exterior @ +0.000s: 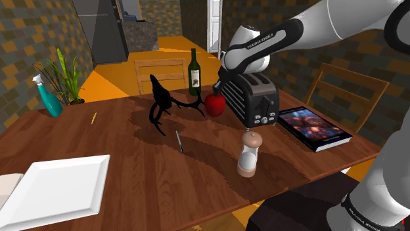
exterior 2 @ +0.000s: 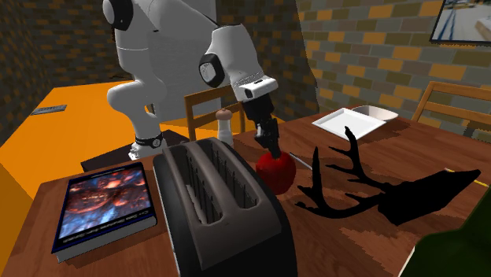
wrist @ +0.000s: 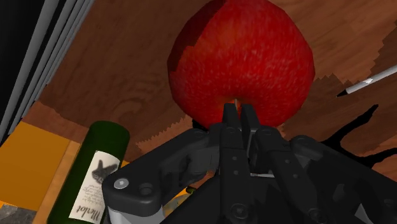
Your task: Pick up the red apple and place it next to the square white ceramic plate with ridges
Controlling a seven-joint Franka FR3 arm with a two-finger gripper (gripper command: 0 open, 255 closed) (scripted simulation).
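We are seeing the gripper [wrist: 240, 109] above the red apple [exterior: 215, 104], its jaws nearly together, clamping the stem. The apple is sitting just beside the toaster [exterior: 257, 98], near the black antlers [exterior: 161, 105] and the wine bottle [exterior: 194, 73]. The white plate [exterior: 56, 190] is lying well apart, at the table [exterior: 164, 177] corner.

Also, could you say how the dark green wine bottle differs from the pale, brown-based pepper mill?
The dark green wine bottle is labelled and slim-necked; the pale pepper mill is plain and round-knobbed. The bottle stands by the black antlers, the mill by the black toaster. Both stand upright.
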